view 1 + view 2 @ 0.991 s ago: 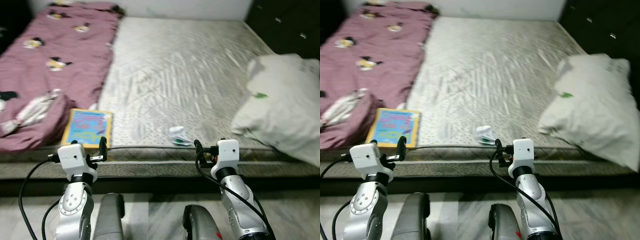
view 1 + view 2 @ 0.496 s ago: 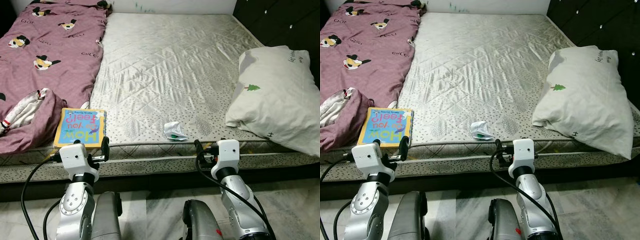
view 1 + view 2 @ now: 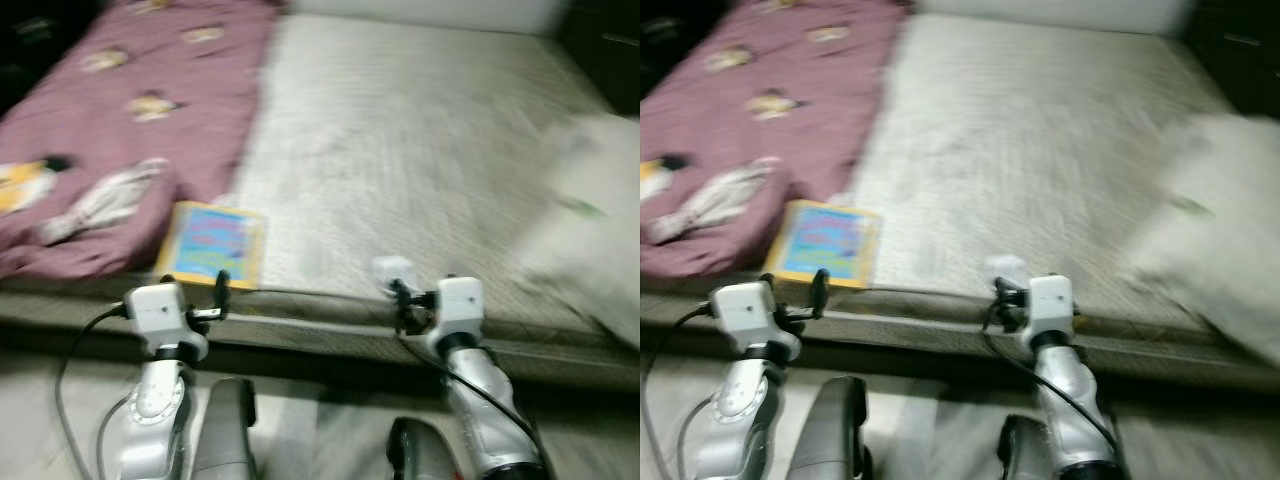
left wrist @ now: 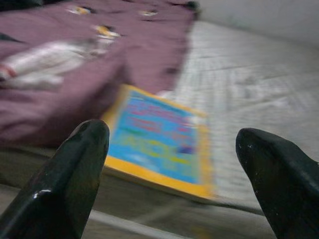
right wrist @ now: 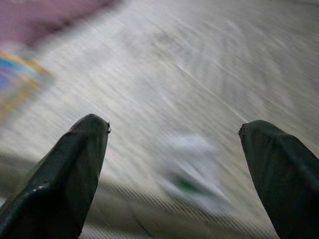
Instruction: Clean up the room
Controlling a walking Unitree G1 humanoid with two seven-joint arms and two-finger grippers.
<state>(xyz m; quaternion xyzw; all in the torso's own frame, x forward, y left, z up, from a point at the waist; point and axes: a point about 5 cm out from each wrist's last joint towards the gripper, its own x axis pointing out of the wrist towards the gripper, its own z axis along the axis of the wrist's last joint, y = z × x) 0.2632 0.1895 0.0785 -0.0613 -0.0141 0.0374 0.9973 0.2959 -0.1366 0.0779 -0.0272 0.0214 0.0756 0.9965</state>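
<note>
One crumpled white wrapper (image 3: 392,270) with a green mark is seen near the front edge of the bed (image 3: 420,130), just ahead of the right gripper (image 5: 174,149); in the right wrist view it is framed between the two black fingers (image 5: 75,169), untouched. The jaws of that gripper are spread wide and nothing is held. One picture book (image 3: 212,243) is laid flat at the bed's edge beside the maroon blanket (image 3: 120,120), ahead of the left gripper (image 4: 169,164), whose jaws are likewise wide apart and empty. One pale pillow (image 3: 590,220) is seen, blurred, on the right.
</note>
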